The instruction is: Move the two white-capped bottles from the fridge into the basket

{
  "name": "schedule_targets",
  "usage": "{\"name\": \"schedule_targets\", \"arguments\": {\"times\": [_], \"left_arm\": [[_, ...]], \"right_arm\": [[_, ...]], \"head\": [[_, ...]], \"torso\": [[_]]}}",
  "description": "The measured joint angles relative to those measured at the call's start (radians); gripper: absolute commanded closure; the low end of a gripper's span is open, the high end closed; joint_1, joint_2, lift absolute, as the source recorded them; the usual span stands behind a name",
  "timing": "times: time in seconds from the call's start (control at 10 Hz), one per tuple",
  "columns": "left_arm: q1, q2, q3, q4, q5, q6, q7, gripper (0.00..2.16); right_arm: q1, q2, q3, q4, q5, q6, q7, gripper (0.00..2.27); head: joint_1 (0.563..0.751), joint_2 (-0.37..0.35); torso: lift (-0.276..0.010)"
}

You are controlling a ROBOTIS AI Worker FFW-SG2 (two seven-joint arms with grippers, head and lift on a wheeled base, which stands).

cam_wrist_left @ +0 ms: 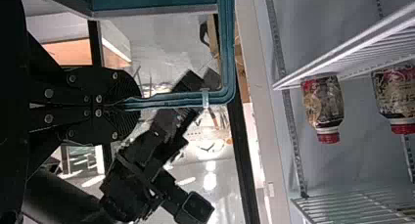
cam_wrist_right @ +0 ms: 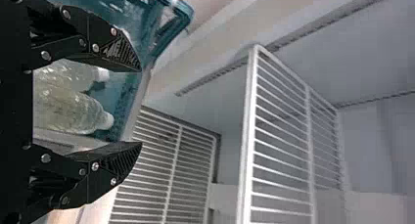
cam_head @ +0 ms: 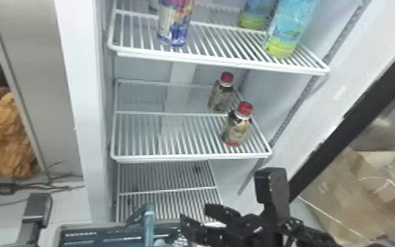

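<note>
Where the fridge (cam_head: 87, 131) opens, (wire) shelves (cam_head: 190, 159) hold bottles (cam_head: 238, 129).

Basket (cam_wrist_right: 183, 11): moulded in glossy plastic
Shelf (cam_head: 190, 159): built of smooth metal wire
White-capped bottles (cam_wrist_right: 73, 109): made of glossy plastic

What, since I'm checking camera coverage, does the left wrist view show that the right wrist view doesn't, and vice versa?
Left wrist view: two red-capped bottles on a fridge shelf, and the left gripper shut on the basket handle.

Right wrist view: two white-capped bottles inside the basket.

Both: the basket, the fridge's wire shelves and the right gripper, its fingers open.
</note>
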Motion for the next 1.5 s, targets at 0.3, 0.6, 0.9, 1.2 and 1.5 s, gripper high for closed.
{"name": "schedule_targets", "arguments": {"times": [0.3, 0.6, 0.9, 1.2, 1.5], "left_arm": [[0.0, 0.001, 0.0, 0.0, 0.0, 0.0, 0.001, 1.16], [0.001, 0.001, 0.0, 0.0, -0.002, 0.0, 0.001, 1.16], [0.002, 0.003, -0.002, 0.0, -0.002, 0.0, 0.001, 1.16], [0.008, 0.002, 0.0, 0.0, -0.002, 0.0, 0.001, 1.16], [0.012, -0.001, -0.001, 0.0, -0.002, 0.0, 0.001, 1.16]], "right_arm": [[0.039, 0.009, -0.004, 0.026, 0.006, -0.32, -0.002, 0.57], [0.086, 0.012, 0.005, 0.078, -0.019, -0.696, -0.049, 0.57], [0.126, 0.01, 0.028, 0.147, -0.052, -0.959, -0.121, 0.53], [0.157, 0.012, 0.062, 0.224, -0.049, -1.181, -0.231, 0.5], [0.166, 0.02, 0.07, 0.268, -0.027, -1.238, -0.246, 0.51]], "head": [[0.695, -0.303], [0.695, -0.296], [0.695, -0.307], [0.695, -0.338], [0.695, -0.35]], "torso": [[-0.26], [-0.26], [-0.26], [-0.26], [-0.26]]}}
